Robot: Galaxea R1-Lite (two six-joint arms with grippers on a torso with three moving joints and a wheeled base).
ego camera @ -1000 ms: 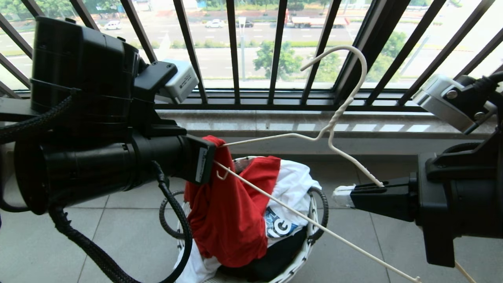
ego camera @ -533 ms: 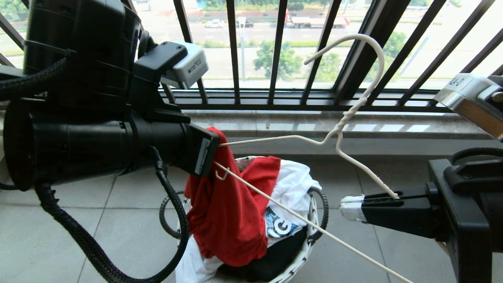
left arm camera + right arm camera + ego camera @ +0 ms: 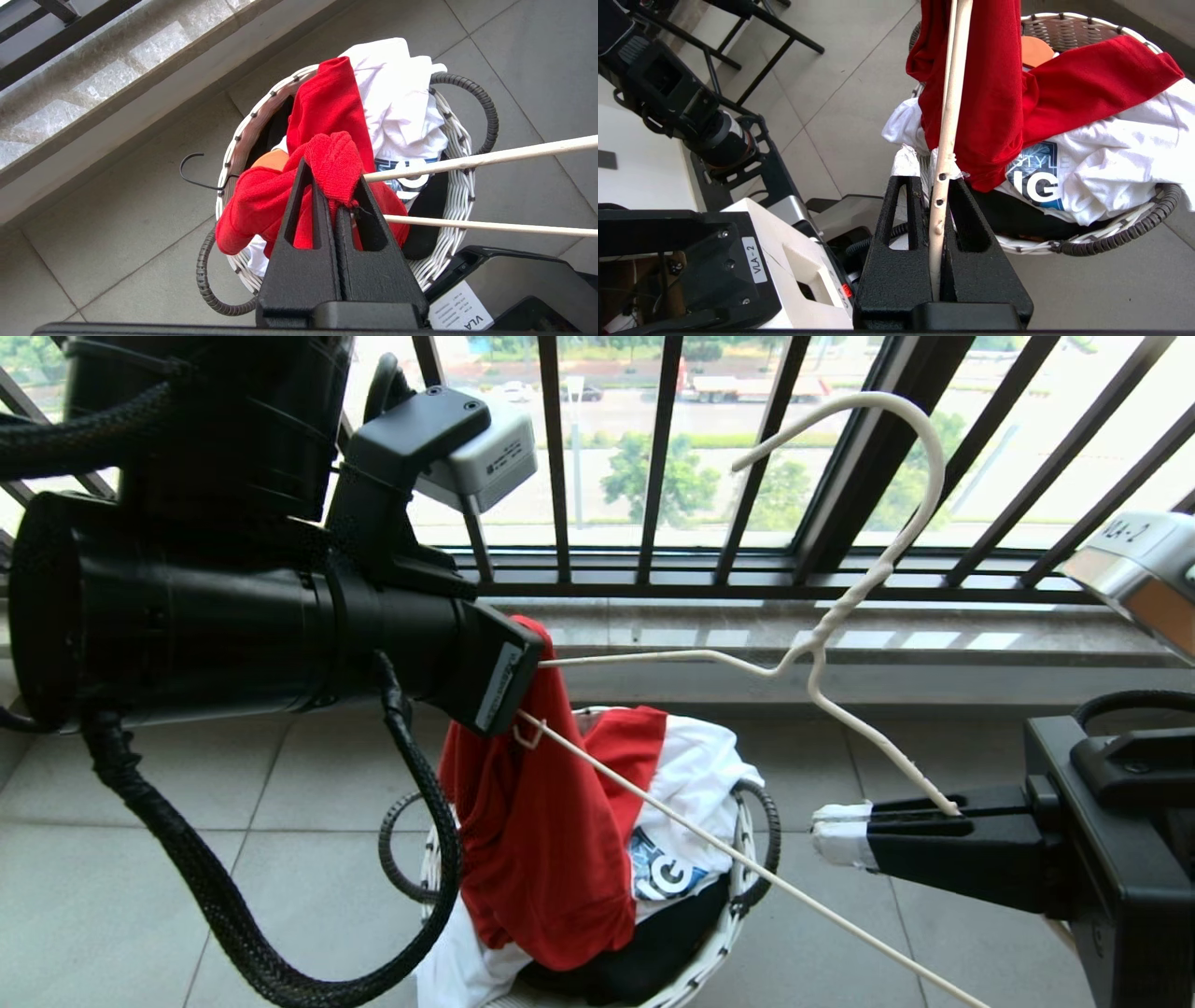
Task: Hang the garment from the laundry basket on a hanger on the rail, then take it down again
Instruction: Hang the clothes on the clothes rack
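Observation:
The red garment (image 3: pixel 541 840) hangs half out of the white woven laundry basket (image 3: pixel 738 915), its lower part still draped over the rim. My left gripper (image 3: pixel 334 186) is shut on a bunched fold at the garment's top (image 3: pixel 334 158), above the basket (image 3: pixel 460 154). One end of the cream wire hanger (image 3: pixel 840 607) is tucked into that red fold; its two arms (image 3: pixel 490 158) run off toward the right. My right gripper (image 3: pixel 836 835) is shut on the hanger's other shoulder (image 3: pixel 945 140), hook pointing up. The rail is out of view.
A white T-shirt with blue print (image 3: pixel 695 784) and a black one (image 3: pixel 644 952) lie in the basket. The black balustrade (image 3: pixel 658 457) and stone sill (image 3: pixel 747 625) stand right behind it. A thin dark hook (image 3: pixel 191 168) sits by the basket. My base (image 3: pixel 738 242) is close by.
My left arm has risen and shifted slightly right, pulling the red fold and that end of the hanger higher. The hook has climbed; my right gripper has barely changed height.

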